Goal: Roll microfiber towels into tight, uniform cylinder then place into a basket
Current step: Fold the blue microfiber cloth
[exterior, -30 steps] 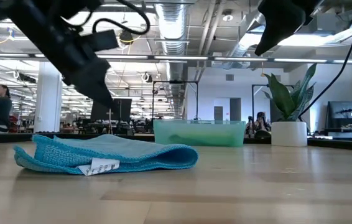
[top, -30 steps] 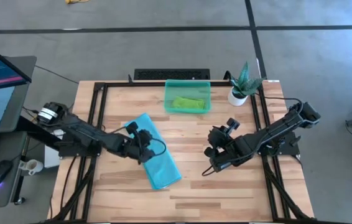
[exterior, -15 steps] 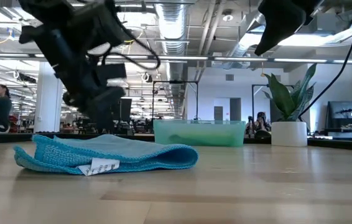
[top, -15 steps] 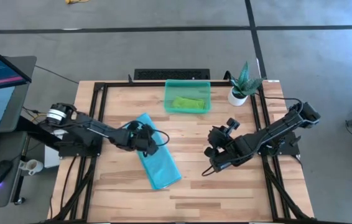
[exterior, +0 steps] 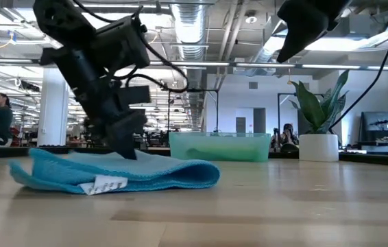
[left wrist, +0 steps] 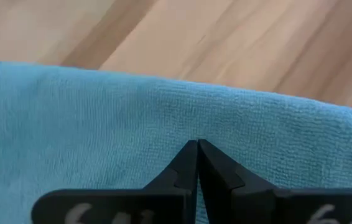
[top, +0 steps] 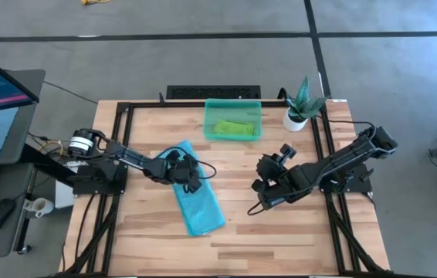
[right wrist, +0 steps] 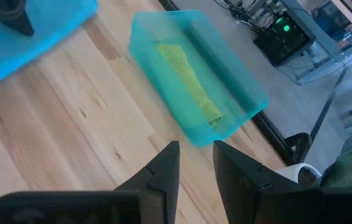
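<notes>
We see the left end effector closed, tips pressed on the blue towel on the table, while the right end effector hangs half-open, holding nothing.

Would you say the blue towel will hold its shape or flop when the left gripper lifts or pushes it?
Probably floppy: the blue towel lies folded with soft, rounded edges. A push from the shut left gripper would likely bunch it rather than slide it. It looks thin, so probably light.

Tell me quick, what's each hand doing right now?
Left hand: shut, tips pressed on the blue towel, gripping nothing.
Right hand: open, empty, above the table.
</notes>
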Robot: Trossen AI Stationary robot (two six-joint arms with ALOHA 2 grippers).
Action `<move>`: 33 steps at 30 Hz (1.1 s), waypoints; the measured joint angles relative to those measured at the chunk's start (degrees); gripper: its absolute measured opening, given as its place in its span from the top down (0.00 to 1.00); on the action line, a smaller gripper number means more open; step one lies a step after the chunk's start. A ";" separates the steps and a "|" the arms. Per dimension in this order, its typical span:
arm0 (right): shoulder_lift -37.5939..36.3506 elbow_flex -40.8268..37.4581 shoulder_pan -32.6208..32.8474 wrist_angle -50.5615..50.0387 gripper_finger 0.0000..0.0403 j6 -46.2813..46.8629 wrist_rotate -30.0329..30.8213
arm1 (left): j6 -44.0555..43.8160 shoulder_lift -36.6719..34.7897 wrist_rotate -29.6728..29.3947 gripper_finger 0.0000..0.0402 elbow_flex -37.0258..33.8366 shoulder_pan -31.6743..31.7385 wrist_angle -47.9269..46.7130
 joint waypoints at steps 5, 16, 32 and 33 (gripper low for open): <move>0.00 0.00 -0.33 0.11 0.71 -0.02 0.00 | 7.14 4.01 1.86 0.99 0.46 0.00 10.95; 0.00 0.00 -0.28 -0.19 0.71 -0.04 -0.02 | 16.15 11.11 12.21 0.99 10.15 -0.09 14.14; 0.00 0.00 2.85 0.64 0.71 0.02 -0.02 | 15.47 -2.17 -8.16 0.99 20.84 -15.65 -14.77; 0.00 0.00 3.41 1.62 0.71 0.00 -0.02 | 14.84 -3.53 -8.64 0.99 20.89 -17.23 -15.46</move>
